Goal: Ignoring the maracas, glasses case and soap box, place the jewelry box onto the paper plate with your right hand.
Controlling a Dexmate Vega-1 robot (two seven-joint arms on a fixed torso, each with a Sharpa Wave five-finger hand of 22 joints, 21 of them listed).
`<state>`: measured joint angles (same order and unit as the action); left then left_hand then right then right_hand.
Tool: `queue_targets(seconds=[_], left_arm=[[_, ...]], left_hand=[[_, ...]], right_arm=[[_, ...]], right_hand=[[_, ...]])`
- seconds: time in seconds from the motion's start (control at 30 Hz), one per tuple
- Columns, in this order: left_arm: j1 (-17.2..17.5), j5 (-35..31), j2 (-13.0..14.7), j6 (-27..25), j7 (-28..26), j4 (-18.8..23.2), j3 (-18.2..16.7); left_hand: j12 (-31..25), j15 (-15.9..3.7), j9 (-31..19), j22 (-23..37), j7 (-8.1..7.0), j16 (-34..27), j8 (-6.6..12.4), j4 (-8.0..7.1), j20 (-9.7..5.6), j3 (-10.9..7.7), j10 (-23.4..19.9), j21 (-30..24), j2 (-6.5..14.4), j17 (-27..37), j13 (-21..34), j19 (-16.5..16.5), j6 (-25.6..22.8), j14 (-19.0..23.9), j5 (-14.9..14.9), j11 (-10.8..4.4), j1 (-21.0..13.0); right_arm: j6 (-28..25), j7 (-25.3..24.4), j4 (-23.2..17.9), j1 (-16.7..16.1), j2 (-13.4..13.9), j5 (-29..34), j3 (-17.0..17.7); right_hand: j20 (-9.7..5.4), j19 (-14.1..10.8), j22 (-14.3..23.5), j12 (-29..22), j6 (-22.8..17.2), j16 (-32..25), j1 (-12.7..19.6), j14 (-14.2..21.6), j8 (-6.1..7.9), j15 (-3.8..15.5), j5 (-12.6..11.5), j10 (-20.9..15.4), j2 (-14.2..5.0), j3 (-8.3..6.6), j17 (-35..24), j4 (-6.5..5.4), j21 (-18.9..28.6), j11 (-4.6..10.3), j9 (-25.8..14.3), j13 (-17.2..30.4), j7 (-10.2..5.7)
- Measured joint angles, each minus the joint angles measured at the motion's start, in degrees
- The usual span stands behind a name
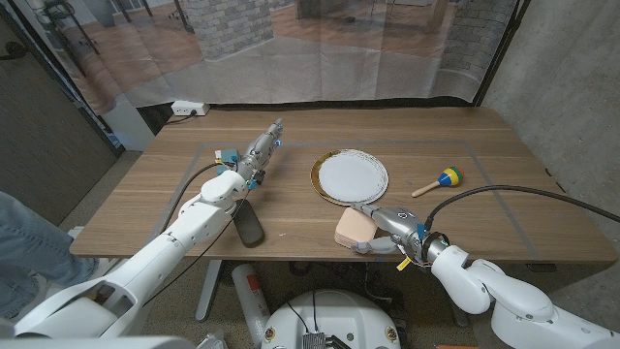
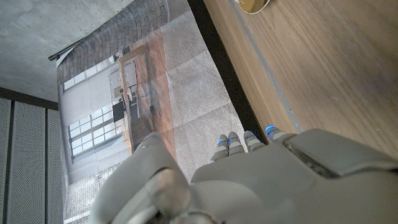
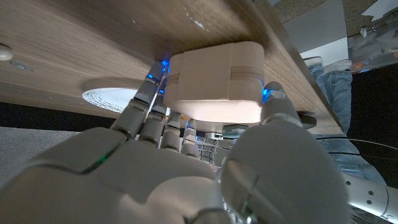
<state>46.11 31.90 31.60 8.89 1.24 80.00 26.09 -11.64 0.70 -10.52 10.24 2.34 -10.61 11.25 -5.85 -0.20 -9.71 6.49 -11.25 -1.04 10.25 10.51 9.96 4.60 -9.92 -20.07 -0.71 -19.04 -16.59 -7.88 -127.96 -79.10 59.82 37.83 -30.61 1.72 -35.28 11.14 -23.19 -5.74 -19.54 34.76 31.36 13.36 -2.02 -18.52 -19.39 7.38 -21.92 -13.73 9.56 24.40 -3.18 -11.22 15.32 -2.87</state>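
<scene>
Jewelry box (image 1: 354,229), pale pink and rounded, sits near the desk's (image 1: 484,194) near edge, a little right of centre; my right hand (image 1: 387,233) grips it, fingers along one side and thumb on the other, as the right wrist view confirms with the box (image 3: 214,81) held between fingers (image 3: 146,102) and thumb (image 3: 277,99); from the pictures I cannot tell whether the box is resting on the wood or just clear of it. Dark glasses case (image 1: 249,225) lies close to the near edge, left of centre, beside my left forearm. Paper plate (image 1: 351,176), white with a gilt rim, lies just beyond the box at the desk's middle, apart from it; its edge also shows in the right wrist view (image 3: 109,98). Maraca (image 1: 438,181), with yellow, blue and green head, lies right of the plate, well apart from it. My left hand (image 1: 260,153) reaches toward the far left part of the desk, fingers extended straight and together, holding nothing; the left wrist view shows the same fingertips (image 2: 249,140) side by side above bare wood.
</scene>
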Motion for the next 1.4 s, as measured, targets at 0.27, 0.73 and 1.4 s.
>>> queue_targets(seconds=[0.27,0.73,1.4], left_arm=[[0.3,0.1,0.3,0.0,-0.1,0.8,-0.2],[0.8,0.2,0.9,-0.5,-0.5,2.1,-0.4],[1.3,0.4,1.6,-1.2,-0.9,4.1,-0.8]], left_hand=[[0.0,0.0,0.0,0.0,0.0,0.0,0.0,0.0,0.0,0.0,0.0,0.0,0.0,0.0,0.0,0.0,0.0,0.0,0.0,0.0,0.0],[0.0,0.0,0.0,0.0,0.0,0.0,0.0,0.0,0.0,0.0,0.0,0.0,0.0,0.0,0.0,0.0,0.0,0.0,0.0,0.0,0.0],[0.0,0.0,0.0,0.0,0.0,0.0,0.0,-0.01,0.0,0.36,0.0,0.0,0.0,0.0,0.0,0.0,0.0,0.0,0.0,0.0,0.0]], right_arm=[[0.0,-0.6,-0.6,-0.4,0.3,0.1,0.3],[-0.4,-1.6,-2.0,-1.1,1.0,-0.2,1.9],[-0.2,-0.3,-2.8,0.6,1.1,-0.5,2.9]], right_hand=[[-0.82,-0.8,0.1,-0.6,-0.5,0.0,0.4,1.2,0.0,0.2,0.5,-0.6,0.41,-0.24,-0.3,0.24,0.4,-0.01,0.0,0.5,-0.1],[-0.81,-0.8,0.1,-0.6,-1.2,0.1,0.4,1.2,0.0,0.2,1.2,-0.6,0.38,-0.24,-0.5,0.24,0.4,0.01,0.0,0.8,-0.2],[-1.03,-1.0,0.1,-1.0,-2.4,0.1,0.3,1.6,0.22,0.61,1.6,-0.7,0.35,-0.23,-0.8,0.23,0.4,0.11,0.0,1.3,-0.3]])
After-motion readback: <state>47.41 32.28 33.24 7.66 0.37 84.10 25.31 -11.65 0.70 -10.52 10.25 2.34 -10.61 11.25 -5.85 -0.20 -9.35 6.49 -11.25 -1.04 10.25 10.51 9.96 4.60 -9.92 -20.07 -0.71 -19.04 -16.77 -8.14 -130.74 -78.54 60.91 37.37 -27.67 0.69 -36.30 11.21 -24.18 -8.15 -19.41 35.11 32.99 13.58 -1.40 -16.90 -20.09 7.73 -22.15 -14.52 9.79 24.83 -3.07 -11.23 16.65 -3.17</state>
